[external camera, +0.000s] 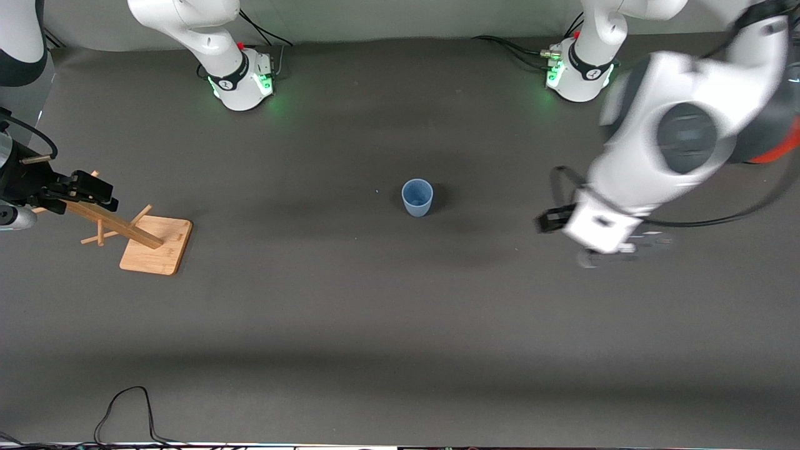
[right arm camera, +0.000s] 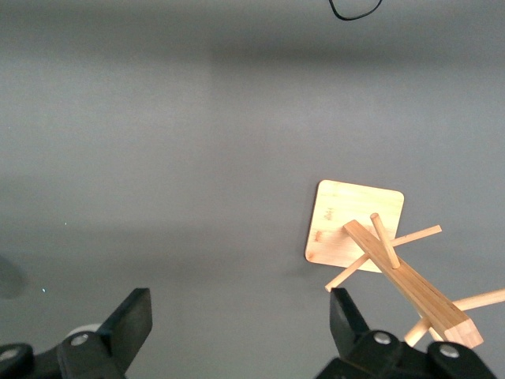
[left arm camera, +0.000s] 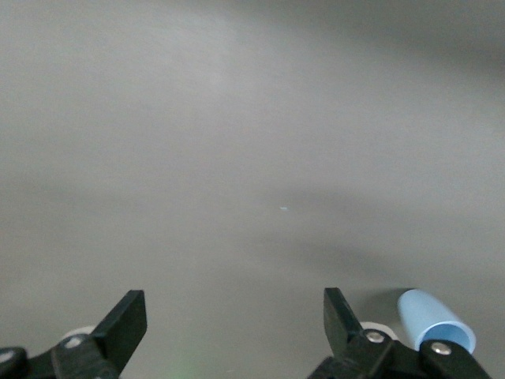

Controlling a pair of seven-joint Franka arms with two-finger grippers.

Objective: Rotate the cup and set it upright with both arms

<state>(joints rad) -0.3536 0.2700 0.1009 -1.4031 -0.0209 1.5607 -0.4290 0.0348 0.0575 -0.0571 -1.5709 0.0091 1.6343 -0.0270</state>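
The small pale-blue handleless cup stands upright, mouth up, near the middle of the dark grey table. The left gripper hangs over bare table toward the left arm's end, fingers spread, empty. The right gripper hangs spread and empty over the wooden peg rack.

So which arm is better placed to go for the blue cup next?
Probably the left. Its open gripper hangs toward its own end of the table, and the upright cup shows in its wrist view. The right gripper, also open, is over the wooden rack.
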